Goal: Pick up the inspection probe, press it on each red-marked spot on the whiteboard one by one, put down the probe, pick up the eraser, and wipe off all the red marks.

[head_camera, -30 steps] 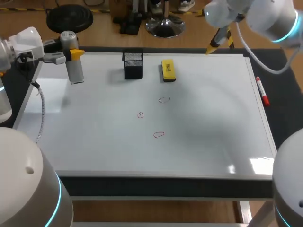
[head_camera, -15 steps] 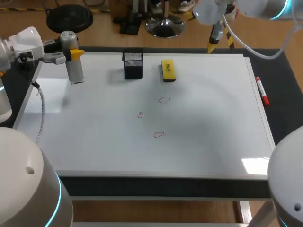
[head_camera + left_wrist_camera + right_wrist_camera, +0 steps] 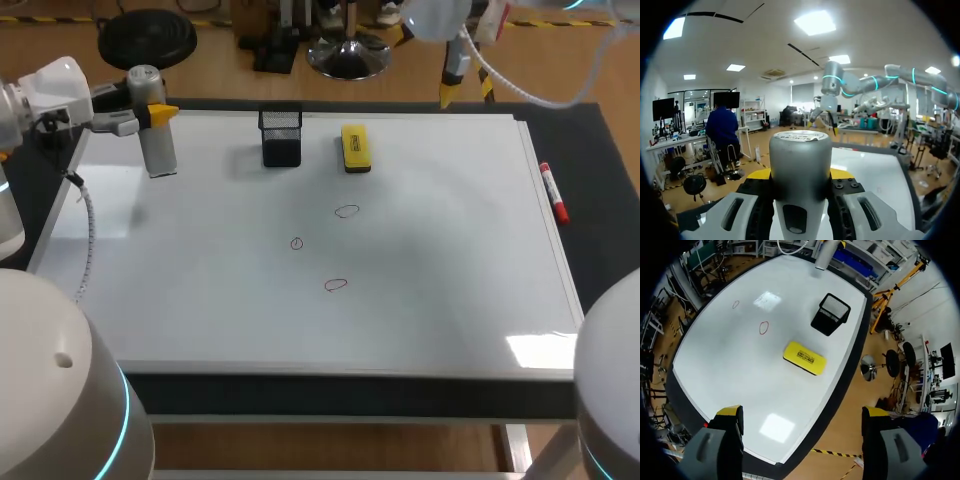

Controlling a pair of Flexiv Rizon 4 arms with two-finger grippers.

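My left gripper (image 3: 150, 115) is shut on the grey cylindrical probe (image 3: 157, 145) and holds it upright over the whiteboard's (image 3: 450, 260) far left corner. In the left wrist view the probe (image 3: 800, 165) fills the gap between the yellow-tipped fingers of that gripper (image 3: 800, 175). Three red marks (image 3: 347, 211) (image 3: 296, 243) (image 3: 336, 285) lie mid-board. The yellow eraser (image 3: 355, 147) rests near the far edge. My right gripper (image 3: 462, 85) hangs open and empty high above the far edge; from the right gripper (image 3: 802, 412) I look down on the eraser (image 3: 804, 358) and two marks (image 3: 764, 328).
A black mesh cup (image 3: 281, 137) stands just left of the eraser, also seen as the cup (image 3: 830, 314) beyond it. A red marker (image 3: 553, 192) lies off the board's right edge on the dark table.
My right arm has turned its gripper nearly on the spot. The left arm and the probe have stayed put.
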